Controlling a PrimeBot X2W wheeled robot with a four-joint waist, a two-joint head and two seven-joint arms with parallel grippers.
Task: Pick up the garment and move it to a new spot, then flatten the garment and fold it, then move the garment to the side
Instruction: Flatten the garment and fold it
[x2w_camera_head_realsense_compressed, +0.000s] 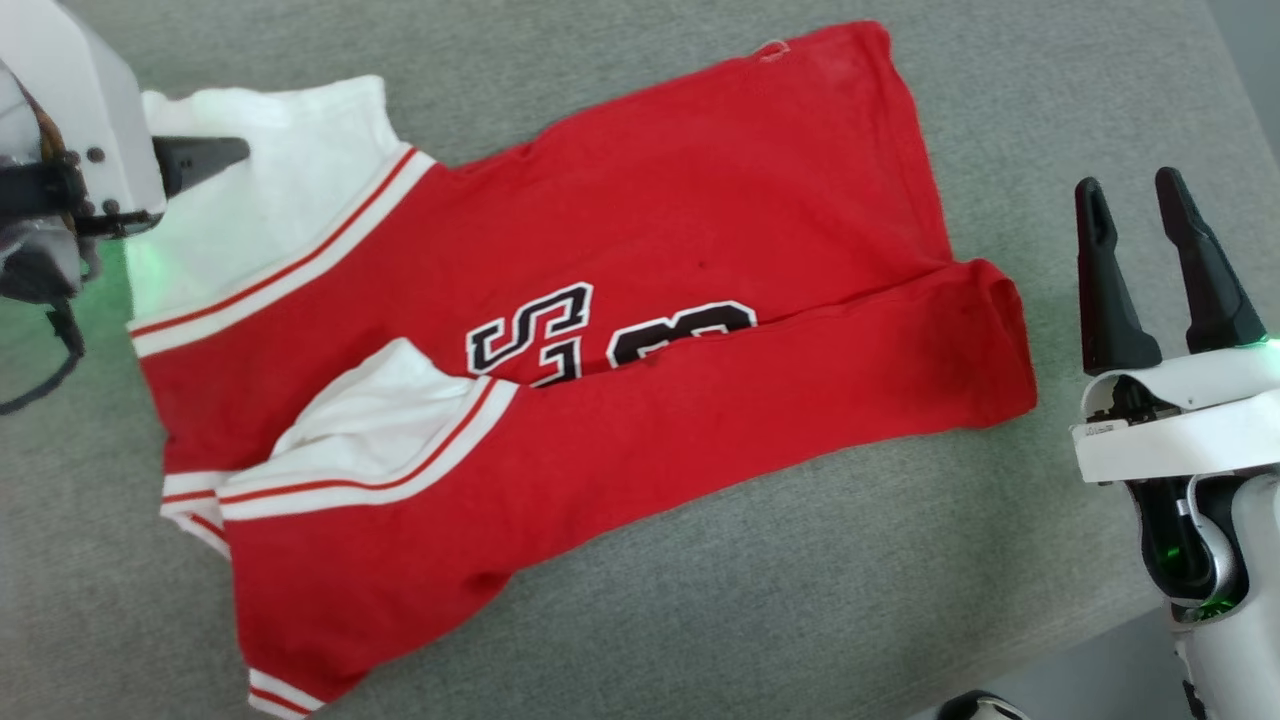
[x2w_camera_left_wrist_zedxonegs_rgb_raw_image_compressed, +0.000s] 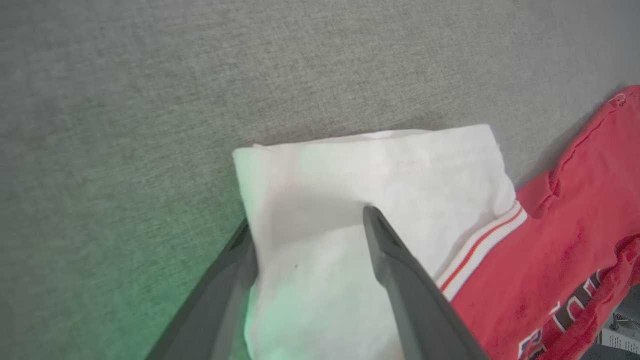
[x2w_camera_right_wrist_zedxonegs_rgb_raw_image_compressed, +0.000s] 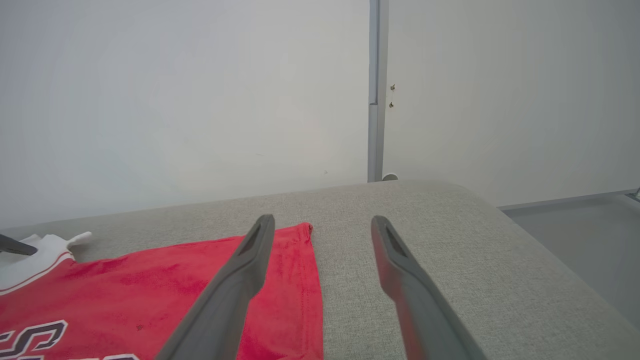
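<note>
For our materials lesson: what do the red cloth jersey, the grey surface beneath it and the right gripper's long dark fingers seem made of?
Red cloth jersey: soft matte knit, it creases and has stitched hems. Grey surface: likely woven upholstery, matte, flecked weave. Long dark fingers of the right gripper: probably moulded plastic, smooth, faint sheen.

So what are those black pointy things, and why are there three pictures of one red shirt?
Those are a robot's two hands: the left gripper and the right gripper, each with two long dark fingers. The big picture comes from a camera on the robot's head, looking down. The other two come from cameras on its wrists, peering along the fingers. On the gray padded surface lies a red jersey, partly folded over its number. The left gripper is at the white sleeve, fingers apart, one by the sleeve's edge and one over it. The right gripper hangs open beside the jersey, holding nothing.
</note>
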